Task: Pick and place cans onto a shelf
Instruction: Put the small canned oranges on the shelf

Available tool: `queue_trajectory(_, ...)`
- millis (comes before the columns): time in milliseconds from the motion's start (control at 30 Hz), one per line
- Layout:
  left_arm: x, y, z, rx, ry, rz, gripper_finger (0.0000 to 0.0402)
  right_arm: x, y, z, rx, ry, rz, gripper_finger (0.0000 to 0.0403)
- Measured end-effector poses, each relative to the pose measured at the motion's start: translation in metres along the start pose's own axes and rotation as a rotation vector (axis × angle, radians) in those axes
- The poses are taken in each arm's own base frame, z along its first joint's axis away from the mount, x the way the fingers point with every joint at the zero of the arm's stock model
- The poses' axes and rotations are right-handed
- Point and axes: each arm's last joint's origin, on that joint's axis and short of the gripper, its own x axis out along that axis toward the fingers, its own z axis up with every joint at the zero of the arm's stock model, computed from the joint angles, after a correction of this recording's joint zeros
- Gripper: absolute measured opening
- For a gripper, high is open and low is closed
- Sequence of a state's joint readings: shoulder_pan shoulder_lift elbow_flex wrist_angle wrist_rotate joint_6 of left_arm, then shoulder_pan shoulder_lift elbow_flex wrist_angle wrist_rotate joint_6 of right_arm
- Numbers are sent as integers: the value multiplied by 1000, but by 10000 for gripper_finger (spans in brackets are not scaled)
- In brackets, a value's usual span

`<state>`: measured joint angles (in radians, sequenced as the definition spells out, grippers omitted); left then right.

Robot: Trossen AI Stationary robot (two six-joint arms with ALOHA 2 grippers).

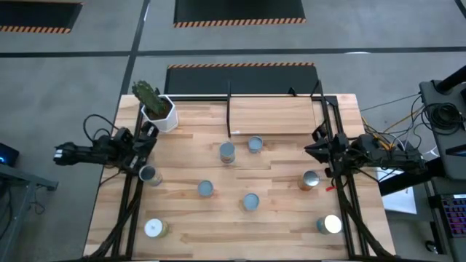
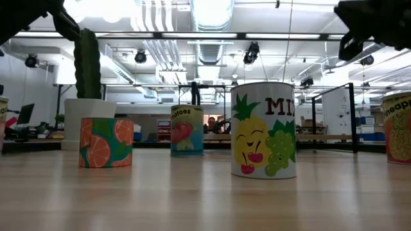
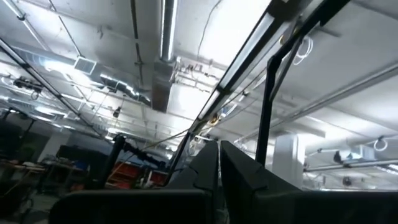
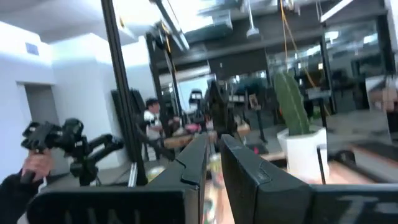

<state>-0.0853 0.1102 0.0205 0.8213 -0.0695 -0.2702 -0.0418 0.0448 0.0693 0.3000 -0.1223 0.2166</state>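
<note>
Several cans stand upright on their bases across the wooden table, among them two near the middle (image 1: pixel 227 151) (image 1: pixel 255 144), one close to the left arm (image 1: pixel 148 175) and one close to the right arm (image 1: pixel 311 180). In the low view, a fruit-labelled can (image 2: pixel 264 129) is nearest. The shelf (image 1: pixel 273 115), a light-wood board in a black frame, stands at the far edge with nothing on it. My left gripper (image 1: pixel 149 132) is shut at the table's left edge, tipped upward (image 3: pixel 216 163). My right gripper (image 1: pixel 312 149) is shut at the right edge, holding nothing (image 4: pixel 214 155).
A white pot with a cactus (image 1: pixel 159 109) stands at the far left corner, beside my left gripper. Black support rods (image 1: pixel 127 204) (image 1: pixel 349 211) run along both side edges. A person (image 4: pixel 152 118) is in the room beyond the table.
</note>
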Motion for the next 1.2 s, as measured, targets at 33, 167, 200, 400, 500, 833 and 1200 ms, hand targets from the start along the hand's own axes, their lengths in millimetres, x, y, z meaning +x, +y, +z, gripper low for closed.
queue_trajectory(33,2,0,-1,-5,3,1,0,0,0,2,-8,-8,-8,38)
queue_trajectory(167,22,-2,3,-39,57,17,0,0,1,13,-76,-64,-37,38)
queue_trajectory(200,28,-3,4,-51,71,22,0,0,2,16,-107,-78,-40,38)
queue_trajectory(400,74,-7,1,-154,277,94,0,0,6,38,-282,-141,-86,38)
queue_trajectory(500,96,-9,-8,-204,476,164,0,-1,6,42,-347,-144,-92,38)
queue_trajectory(833,145,-25,-56,-325,1154,471,0,-1,7,43,-428,-145,-99,38)
queue_trajectory(1200,168,-67,-115,-227,1748,619,0,0,5,37,-346,-87,-96,38)
